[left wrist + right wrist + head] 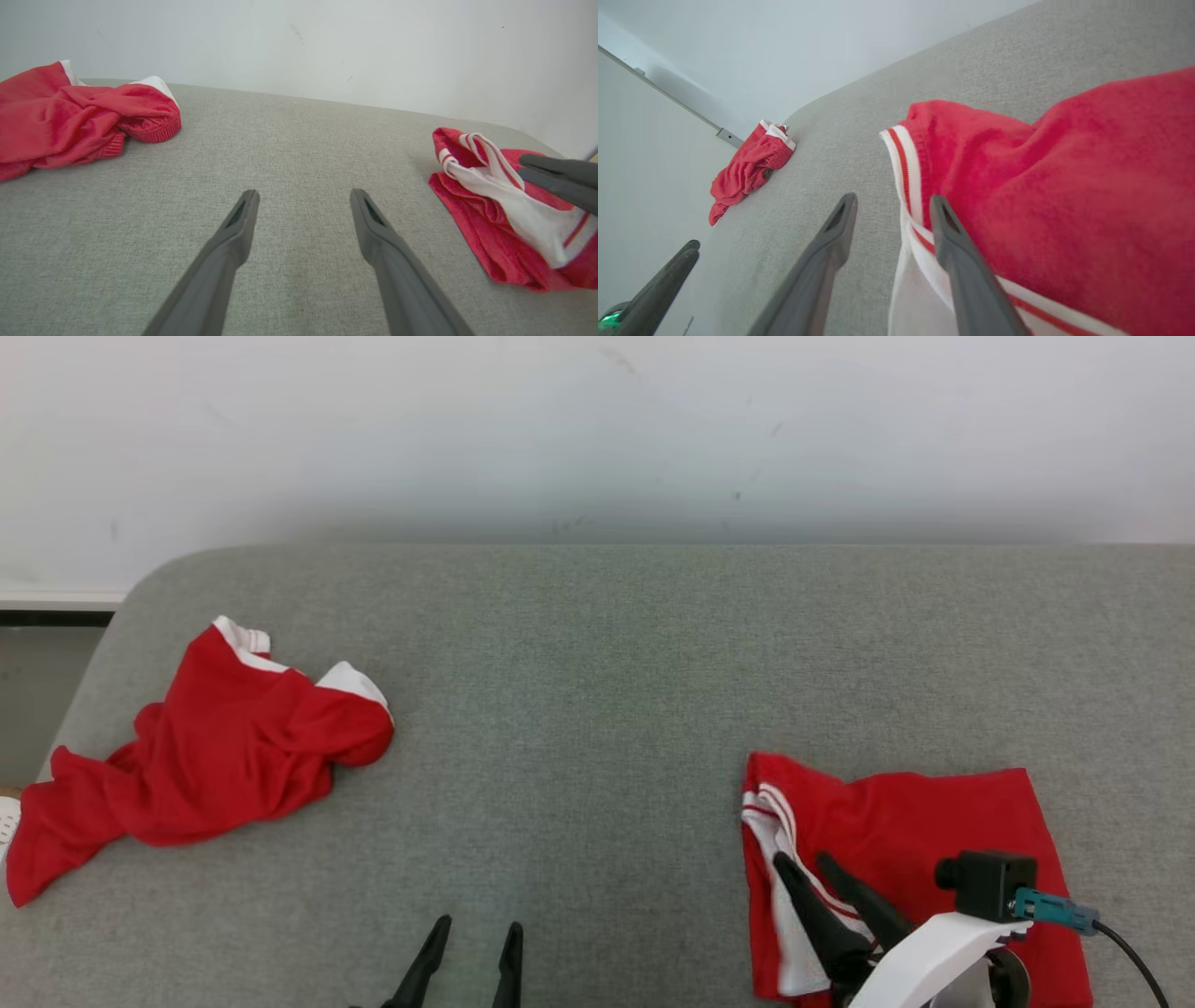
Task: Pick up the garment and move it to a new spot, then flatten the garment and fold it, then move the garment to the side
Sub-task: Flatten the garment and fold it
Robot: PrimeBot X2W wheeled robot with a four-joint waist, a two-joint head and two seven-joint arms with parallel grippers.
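A folded red garment (934, 821) with a white striped band lies flat at the table's front right; it also shows in the left wrist view (486, 233) and the right wrist view (1064, 186). My right gripper (803, 859) hovers over its left edge, fingers apart. The white band lies loose under the right gripper (893, 201), with nothing pinched. My left gripper (476, 927) stands open at the front middle over bare table, and its fingers (243, 219) are spread wide.
A second red garment (224, 747) lies crumpled near the rounded left corner of the grey fabric table (597, 709). A pale wall runs behind the table's far edge. Bare table stretches between the two garments.
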